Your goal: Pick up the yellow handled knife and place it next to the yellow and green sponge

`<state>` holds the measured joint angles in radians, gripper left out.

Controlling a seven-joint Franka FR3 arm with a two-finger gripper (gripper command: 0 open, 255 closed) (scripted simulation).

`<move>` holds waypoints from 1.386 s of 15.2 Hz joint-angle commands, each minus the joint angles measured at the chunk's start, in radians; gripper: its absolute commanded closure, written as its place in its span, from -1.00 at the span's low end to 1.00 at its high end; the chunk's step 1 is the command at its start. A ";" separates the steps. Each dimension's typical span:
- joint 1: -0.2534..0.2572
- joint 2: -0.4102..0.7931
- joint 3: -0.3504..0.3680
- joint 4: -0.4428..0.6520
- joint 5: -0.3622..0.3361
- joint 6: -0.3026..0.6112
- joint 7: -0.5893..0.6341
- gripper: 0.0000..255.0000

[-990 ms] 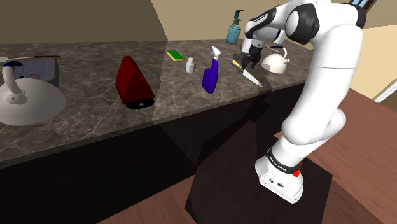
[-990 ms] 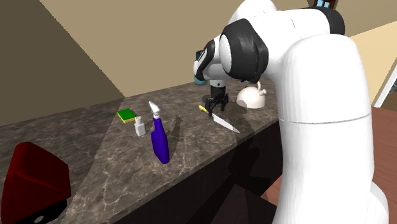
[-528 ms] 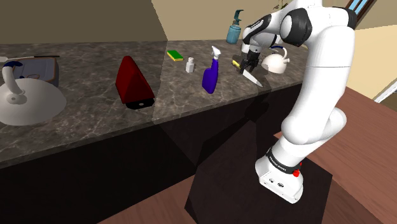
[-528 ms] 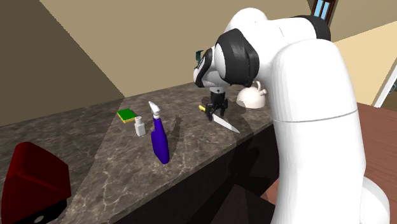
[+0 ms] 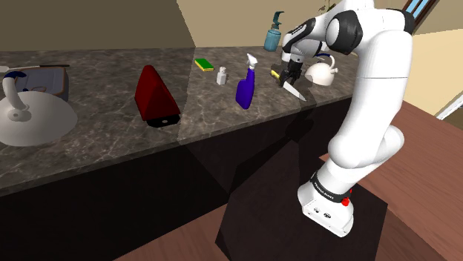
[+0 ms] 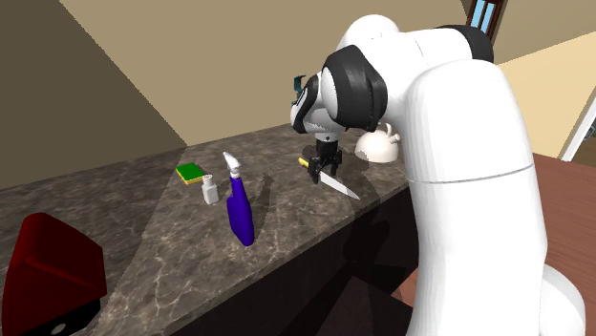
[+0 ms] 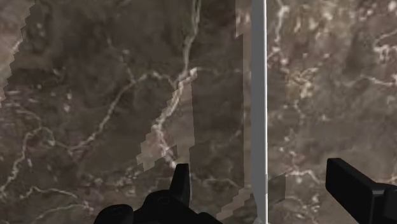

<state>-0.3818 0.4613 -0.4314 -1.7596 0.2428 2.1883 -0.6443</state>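
The knife (image 5: 297, 92) lies flat on the dark marble counter (image 5: 104, 133), its yellow handle (image 6: 305, 162) pointing toward the wall and its grey blade (image 6: 342, 187) toward the counter's front edge. My gripper (image 5: 288, 78) is down over the knife just behind the handle (image 6: 325, 171). In the wrist view the gripper (image 7: 264, 184) is open. Its fingers (image 7: 181, 181) stand apart on either side of the thin blade (image 7: 257, 95) without touching it. The yellow and green sponge (image 5: 203, 64) (image 6: 192, 173) lies further along the counter by the wall.
Between sponge and knife stand a small white shaker (image 5: 221, 75) and a purple spray bottle (image 5: 245, 85). A white kettle (image 5: 321, 72) sits just beyond the gripper, with a teal dispenser (image 5: 274, 32) by the wall. A red object (image 5: 154, 95) and a sink (image 5: 30, 119) lie at the shoulder view's left.
The gripper has come down closer to the knife and the arm has leaned further over the counter. Over the last half second it has barely moved. The knife has stayed in place.
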 commanded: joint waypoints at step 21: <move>0.011 -0.066 -0.020 0.059 -0.038 -0.119 0.025 1.00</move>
<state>-0.3720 0.4013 -0.4496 -1.7083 0.2080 2.0828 -0.6224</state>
